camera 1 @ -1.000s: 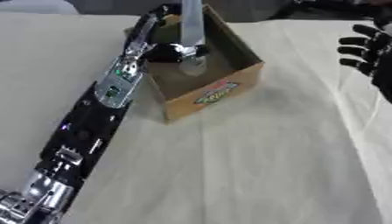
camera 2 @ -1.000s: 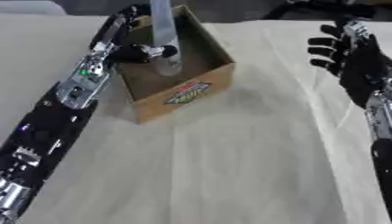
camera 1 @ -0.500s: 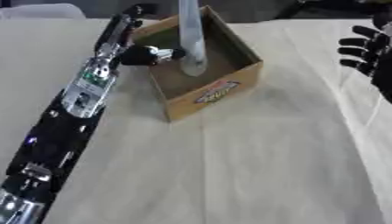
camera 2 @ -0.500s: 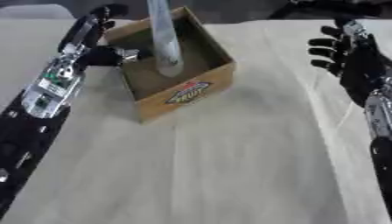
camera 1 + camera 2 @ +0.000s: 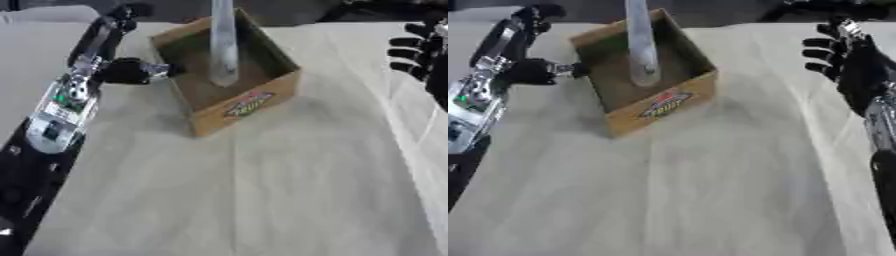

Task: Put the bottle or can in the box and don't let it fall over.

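Note:
A tall pale bottle stands upright inside the open cardboard box, which has a colourful label on its front wall. Nothing touches the bottle. My left hand is outside the box, just left of its left wall, open with its fingers stretched up toward the far edge. My right hand hovers open at the far right, fingers spread, well away from the box.
The box sits on a cream cloth-covered table. My left forearm runs along the left side from the lower corner. Dark objects lie past the table's far edge.
My left hand has drawn back leftward out of the box. The bottle stays upright. The right hand has not moved.

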Controlling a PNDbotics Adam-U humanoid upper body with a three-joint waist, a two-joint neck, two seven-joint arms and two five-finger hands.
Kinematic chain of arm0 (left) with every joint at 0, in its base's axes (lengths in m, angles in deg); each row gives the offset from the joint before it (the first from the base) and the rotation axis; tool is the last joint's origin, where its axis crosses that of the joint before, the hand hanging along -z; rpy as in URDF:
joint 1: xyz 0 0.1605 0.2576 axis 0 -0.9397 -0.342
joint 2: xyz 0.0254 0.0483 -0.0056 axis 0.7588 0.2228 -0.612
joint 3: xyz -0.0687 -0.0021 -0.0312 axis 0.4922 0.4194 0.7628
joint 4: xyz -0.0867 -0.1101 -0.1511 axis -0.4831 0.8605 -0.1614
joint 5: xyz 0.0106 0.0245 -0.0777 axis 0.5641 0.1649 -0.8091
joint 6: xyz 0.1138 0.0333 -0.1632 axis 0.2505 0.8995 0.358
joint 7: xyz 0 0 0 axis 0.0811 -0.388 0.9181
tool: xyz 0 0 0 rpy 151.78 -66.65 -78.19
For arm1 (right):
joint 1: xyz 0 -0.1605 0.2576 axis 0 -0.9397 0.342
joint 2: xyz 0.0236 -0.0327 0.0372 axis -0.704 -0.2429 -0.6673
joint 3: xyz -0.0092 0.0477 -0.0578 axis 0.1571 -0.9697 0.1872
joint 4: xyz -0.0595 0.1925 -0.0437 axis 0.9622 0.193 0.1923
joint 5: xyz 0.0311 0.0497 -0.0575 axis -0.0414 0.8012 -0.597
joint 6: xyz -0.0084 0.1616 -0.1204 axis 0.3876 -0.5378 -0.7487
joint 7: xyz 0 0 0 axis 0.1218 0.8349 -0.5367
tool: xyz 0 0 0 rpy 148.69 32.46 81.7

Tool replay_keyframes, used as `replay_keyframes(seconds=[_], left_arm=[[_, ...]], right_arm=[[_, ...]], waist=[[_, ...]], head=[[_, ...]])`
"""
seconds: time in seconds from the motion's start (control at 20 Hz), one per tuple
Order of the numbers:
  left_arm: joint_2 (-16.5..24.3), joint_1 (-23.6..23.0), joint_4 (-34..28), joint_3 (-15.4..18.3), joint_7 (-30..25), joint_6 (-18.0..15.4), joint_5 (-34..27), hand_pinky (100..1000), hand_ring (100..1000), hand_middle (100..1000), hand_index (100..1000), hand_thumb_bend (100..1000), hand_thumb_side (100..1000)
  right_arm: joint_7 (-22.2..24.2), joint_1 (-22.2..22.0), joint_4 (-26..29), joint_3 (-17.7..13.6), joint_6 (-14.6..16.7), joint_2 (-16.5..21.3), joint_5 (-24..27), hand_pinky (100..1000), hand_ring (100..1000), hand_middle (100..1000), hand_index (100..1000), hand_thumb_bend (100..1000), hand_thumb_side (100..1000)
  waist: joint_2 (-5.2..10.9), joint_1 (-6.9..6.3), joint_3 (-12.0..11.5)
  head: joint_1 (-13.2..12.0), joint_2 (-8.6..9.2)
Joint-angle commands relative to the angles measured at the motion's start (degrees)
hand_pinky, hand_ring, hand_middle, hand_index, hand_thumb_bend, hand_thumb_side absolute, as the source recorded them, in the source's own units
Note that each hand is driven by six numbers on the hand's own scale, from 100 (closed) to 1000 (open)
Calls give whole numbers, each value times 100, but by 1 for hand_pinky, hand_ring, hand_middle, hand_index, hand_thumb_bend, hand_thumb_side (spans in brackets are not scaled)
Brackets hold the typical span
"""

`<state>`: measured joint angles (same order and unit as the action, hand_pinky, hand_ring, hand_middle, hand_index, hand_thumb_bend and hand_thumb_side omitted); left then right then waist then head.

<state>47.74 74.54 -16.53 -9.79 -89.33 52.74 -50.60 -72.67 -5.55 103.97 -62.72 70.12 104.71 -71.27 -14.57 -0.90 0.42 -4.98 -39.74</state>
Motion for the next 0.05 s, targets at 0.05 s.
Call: replay_keyframes(seconds=[0.05], left_arm=[[241, -231, -563, 266, 199, -36, -160, 1000, 1000, 797, 839, 849, 221]], right_arm=[[18, 46, 179, -75, 79, 176, -54, 893, 910, 811, 966, 309, 857]], waist=[[187, 8, -36]], head=[[-1, -69]])
